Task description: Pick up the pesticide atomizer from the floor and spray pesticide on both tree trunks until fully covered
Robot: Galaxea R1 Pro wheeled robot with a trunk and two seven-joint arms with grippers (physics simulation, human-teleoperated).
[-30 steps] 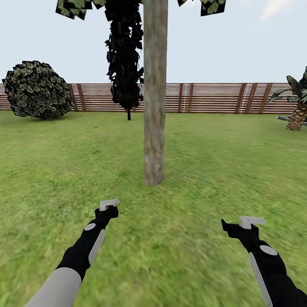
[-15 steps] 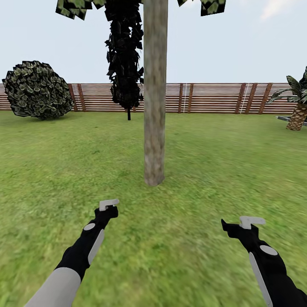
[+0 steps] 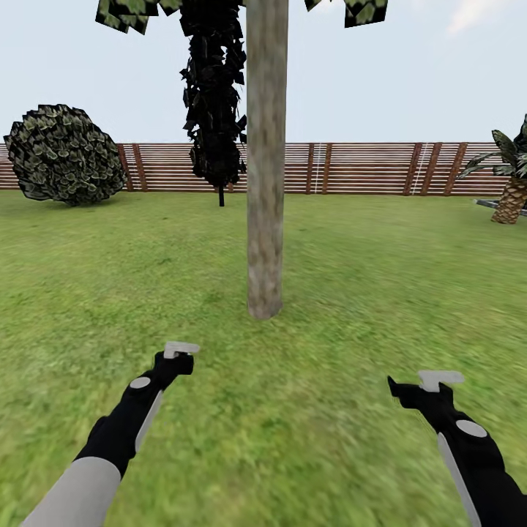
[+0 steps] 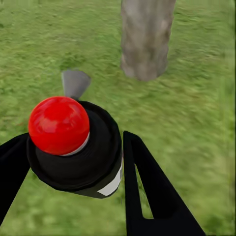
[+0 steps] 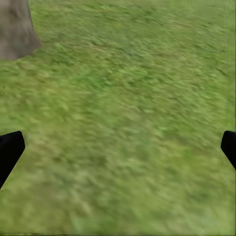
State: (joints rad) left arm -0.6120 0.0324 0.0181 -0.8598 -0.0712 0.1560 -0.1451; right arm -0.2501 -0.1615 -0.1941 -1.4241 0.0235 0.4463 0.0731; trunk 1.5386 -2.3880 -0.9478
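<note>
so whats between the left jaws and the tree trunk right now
Only bare grass. In the head view nothing lies between the left gripper, which holds the pesticide atomizer, and the trunk; the left wrist view agrees.

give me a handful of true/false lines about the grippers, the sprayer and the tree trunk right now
1. The left gripper is shut on the pesticide atomizer. True.
2. The right gripper holds a second sprayer. False: its fingers are spread wide with only grass between them.
3. The tree trunk is coated in whitish speckles. False: the bark looks bare, no mist on it.
4. The trunk stands ahead of the robot, between the two arms in the head view. True.
5. The fence behind the lawn is white metal. False: it is brown horizontal wooden slats.
</note>
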